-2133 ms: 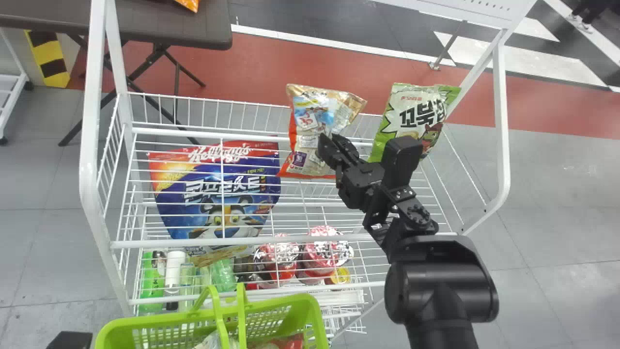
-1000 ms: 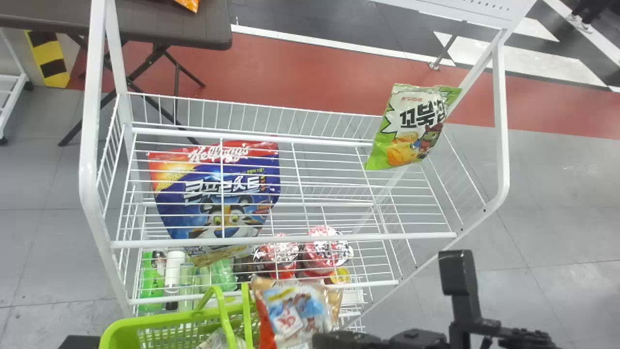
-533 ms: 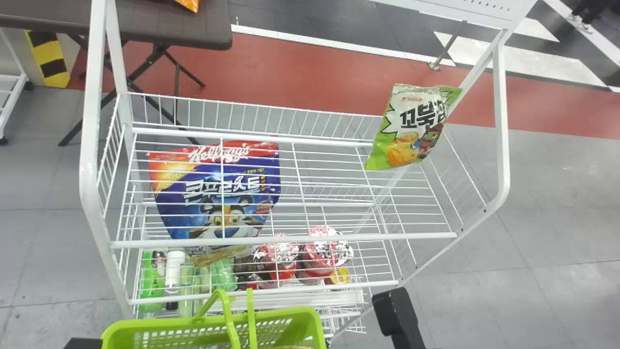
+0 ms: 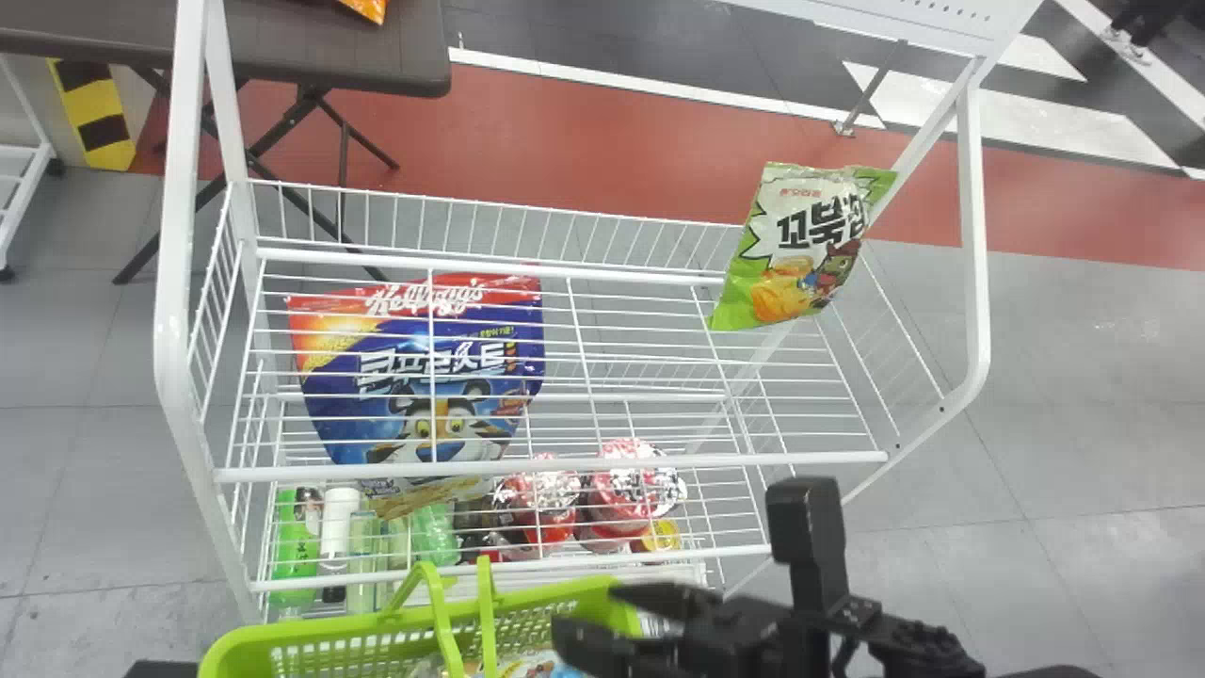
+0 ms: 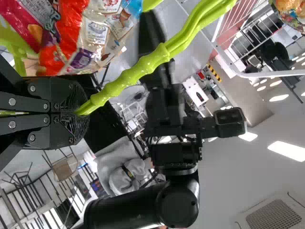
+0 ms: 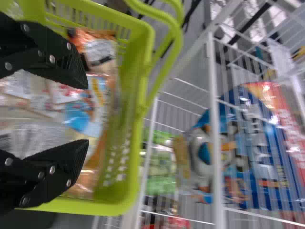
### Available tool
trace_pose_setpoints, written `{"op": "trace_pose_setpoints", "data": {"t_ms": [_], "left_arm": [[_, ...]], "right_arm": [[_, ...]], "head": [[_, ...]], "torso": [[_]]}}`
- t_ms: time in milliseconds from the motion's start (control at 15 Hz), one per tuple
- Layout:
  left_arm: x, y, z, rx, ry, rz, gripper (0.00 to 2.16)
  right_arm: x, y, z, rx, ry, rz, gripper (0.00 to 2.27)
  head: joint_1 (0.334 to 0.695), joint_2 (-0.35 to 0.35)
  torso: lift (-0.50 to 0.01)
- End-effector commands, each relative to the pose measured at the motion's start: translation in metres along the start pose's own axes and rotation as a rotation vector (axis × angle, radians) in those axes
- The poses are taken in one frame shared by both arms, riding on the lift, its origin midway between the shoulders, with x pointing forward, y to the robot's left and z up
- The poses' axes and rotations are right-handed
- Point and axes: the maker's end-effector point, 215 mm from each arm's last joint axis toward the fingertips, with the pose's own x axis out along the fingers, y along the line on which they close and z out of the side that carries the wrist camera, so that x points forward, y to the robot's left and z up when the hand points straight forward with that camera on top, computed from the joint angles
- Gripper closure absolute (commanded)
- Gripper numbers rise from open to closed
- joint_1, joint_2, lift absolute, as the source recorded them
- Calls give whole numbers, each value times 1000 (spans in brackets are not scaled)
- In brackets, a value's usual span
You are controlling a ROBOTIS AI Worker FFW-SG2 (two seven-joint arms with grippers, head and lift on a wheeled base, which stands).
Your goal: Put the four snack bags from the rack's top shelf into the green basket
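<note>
Currently, the right gripper (image 4: 584, 614) is hovering, fingers apart, over snack bags (image 6: 78, 117) in the green basket (image 4: 329, 629); the left gripper (image 5: 83, 114) is clamping its handles (image 5: 143, 65). One green bag (image 4: 800, 250) is leaning at the top shelf's (image 4: 584, 465) right rear.

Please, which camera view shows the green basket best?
The right wrist view: it looks into the green basket, at its walls and the snack bags. The head view shows its rim and handles; the left wrist view, some bags and the handles in the left gripper.
</note>
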Motion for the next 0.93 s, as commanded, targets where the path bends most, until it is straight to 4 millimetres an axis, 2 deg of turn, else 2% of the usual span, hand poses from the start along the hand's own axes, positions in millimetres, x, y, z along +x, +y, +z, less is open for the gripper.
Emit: {"op": "trace_pose_setpoints", "data": {"t_ms": [0, 133, 267, 333, 467, 600, 733, 867], "left_arm": [[0, -1, 1, 4, -2, 1, 1544], [-1, -1, 1, 4, -2, 2, 1544], [-1, -1, 0, 1, 0, 3, 1544], [-1, 0, 0, 3, 0, 3, 1544], [-2, 1, 1, 6, 4, 3, 1544], [-2, 2, 0, -3, 11, -1, 1544], [-3, 3, -1, -9, 15, -1, 1544], [-3, 7, 0, -15, 18, -2, 1544]], "right_arm": [[2, -30, 84, -163, -310, -106, 53], [-4, -67, 136, -222, -499, -247, 63], [-7, -110, 178, -250, -655, -379, 83], [-4, -129, 192, -261, -690, -427, 83], [-3, -187, 223, -293, -755, -555, 87], [-6, -242, 245, -267, -786, -635, 87], [-16, -271, 261, -285, -820, -729, 90], [-23, -298, 258, -268, -821, -806, 90]], "head": [[695, -350], [695, -350], [695, -350], [695, -350], [695, -350], [695, -350], [695, -350], [695, -350]], "torso": [[0], [0], [0], [0], [0], [0], [0], [0]]}}
